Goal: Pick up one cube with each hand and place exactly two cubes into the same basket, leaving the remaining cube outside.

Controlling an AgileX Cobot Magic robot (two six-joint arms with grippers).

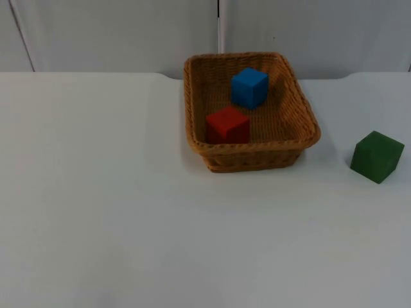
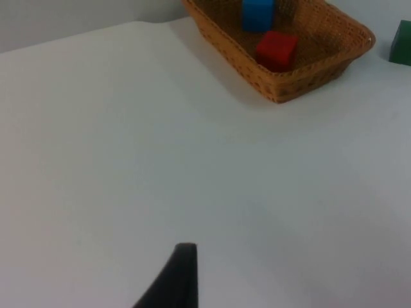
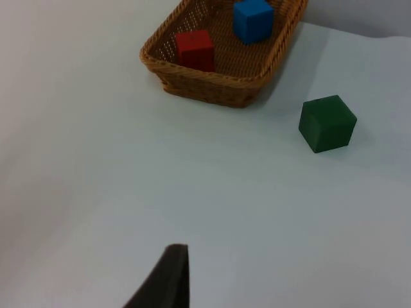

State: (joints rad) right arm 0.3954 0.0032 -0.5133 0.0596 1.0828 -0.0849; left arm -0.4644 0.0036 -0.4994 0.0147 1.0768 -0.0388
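A woven basket [image 1: 302, 109] stands at the back middle of the white table. Inside it lie a blue cube [image 1: 249, 87] toward the far side and a red cube [image 1: 227, 124] against the near wall. A green cube [image 1: 377, 156] sits on the table to the right of the basket, apart from it. My left gripper [image 2: 182, 279] waits over bare table, well back from the basket [image 2: 289, 86], with the red cube [image 2: 277, 50] and blue cube [image 2: 258, 13] ahead. My right gripper [image 3: 170, 279] likewise waits back from the green cube [image 3: 327, 123] and the basket [image 3: 212, 86].
The grey partition wall [image 1: 115, 32] closes the far edge just behind the basket. White table surface [image 1: 128, 212] stretches left of and in front of the basket.
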